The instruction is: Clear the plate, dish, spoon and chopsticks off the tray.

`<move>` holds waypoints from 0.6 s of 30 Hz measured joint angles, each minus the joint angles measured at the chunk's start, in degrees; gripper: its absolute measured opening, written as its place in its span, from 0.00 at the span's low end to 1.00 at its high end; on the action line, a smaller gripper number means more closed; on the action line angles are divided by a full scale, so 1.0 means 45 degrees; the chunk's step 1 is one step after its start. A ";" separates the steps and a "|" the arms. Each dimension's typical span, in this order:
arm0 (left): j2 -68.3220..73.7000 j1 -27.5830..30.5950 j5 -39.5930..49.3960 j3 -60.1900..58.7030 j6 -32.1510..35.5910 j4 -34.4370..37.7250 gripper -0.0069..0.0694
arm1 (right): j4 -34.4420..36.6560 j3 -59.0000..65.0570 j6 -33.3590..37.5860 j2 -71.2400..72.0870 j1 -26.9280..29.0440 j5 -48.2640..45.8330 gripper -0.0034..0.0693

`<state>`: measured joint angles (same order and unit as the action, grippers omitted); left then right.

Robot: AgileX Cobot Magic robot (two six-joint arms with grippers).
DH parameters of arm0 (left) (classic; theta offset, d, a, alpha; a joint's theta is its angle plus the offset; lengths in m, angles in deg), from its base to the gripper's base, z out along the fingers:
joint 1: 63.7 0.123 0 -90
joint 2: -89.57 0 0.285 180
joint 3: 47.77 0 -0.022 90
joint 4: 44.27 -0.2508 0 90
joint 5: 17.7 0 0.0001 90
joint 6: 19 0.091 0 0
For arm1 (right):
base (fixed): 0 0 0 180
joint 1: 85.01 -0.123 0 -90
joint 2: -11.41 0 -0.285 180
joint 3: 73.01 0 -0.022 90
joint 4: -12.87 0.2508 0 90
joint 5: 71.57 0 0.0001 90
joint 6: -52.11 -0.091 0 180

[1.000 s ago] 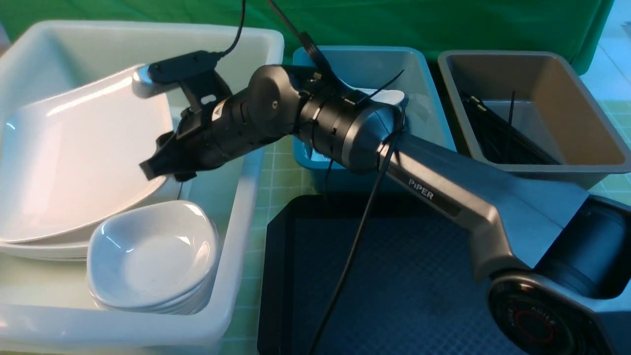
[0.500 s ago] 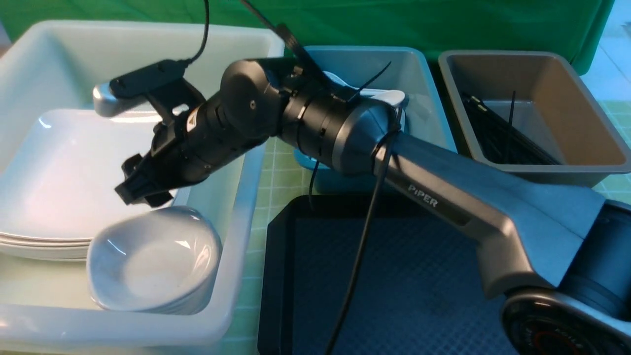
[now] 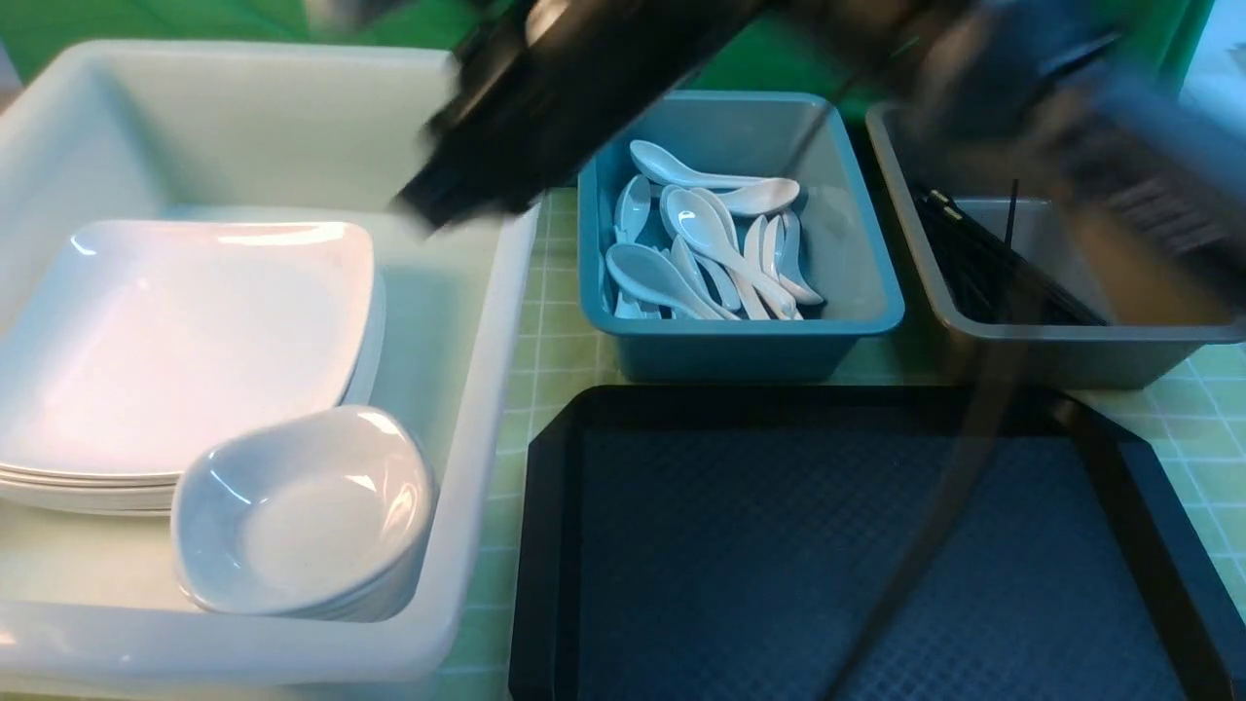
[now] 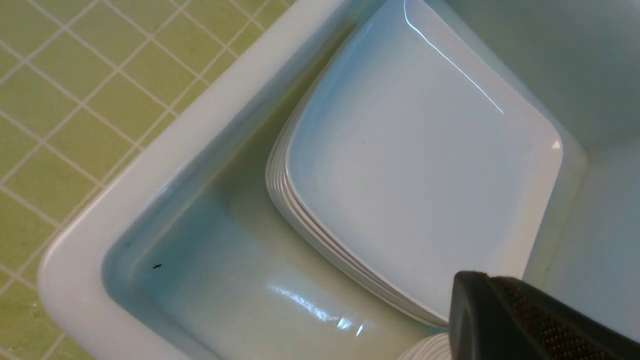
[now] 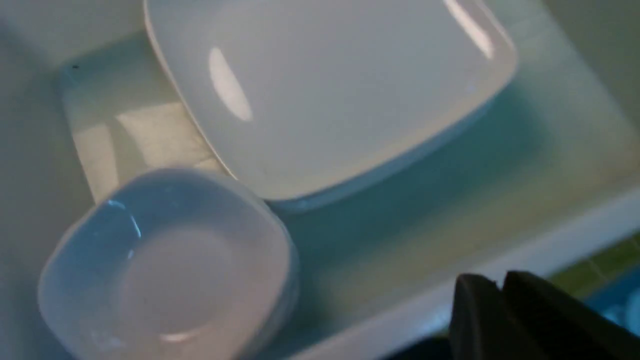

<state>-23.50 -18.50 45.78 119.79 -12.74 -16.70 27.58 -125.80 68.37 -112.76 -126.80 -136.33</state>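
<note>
Glossy rounded-rectangular plate (image 3: 185, 341); diamond-textured black tray (image 3: 837, 555).

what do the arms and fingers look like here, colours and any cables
In the front view the right arm is a motion-blurred sweep of black and grey; a thin dark cable hangs from it, and no marking is legible. The right wrist view shows two matte black fingers slightly apart. The left wrist view shows one black finger with a fine cross-hatched grip pad.

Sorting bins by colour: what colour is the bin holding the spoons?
Teal blue bin, clearest in the front view.
</note>
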 joint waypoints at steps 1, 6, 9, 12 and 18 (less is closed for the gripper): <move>0.0000 -0.0086 0.0000 0.0000 0.0000 0.0012 0.09 | -0.0133 0.0000 0.0016 0.0733 0.0427 -0.0513 0.08; 0.0000 -0.1057 -0.0183 0.0000 0.0000 0.0000 0.09 | -0.0969 0.0018 -0.0113 0.2870 0.1713 -0.0916 0.06; 0.0000 -0.2496 -0.0223 0.0000 0.0108 -0.0112 0.09 | -0.1420 0.0501 -0.0384 0.4501 0.2598 -0.0940 0.06; 0.0000 -0.3854 -0.0238 0.0000 0.0237 -0.0235 0.09 | -0.1660 0.1414 -0.0425 0.5866 0.3234 -0.0964 0.06; 0.0000 -0.7518 0.0049 0.0000 0.0326 -0.0902 0.09 | -0.1902 0.5556 -0.0501 0.9738 0.4539 -0.0689 0.06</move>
<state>-23.50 -52.34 46.00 119.79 -11.27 -20.76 19.02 -100.80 66.12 -68.94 -106.37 -139.42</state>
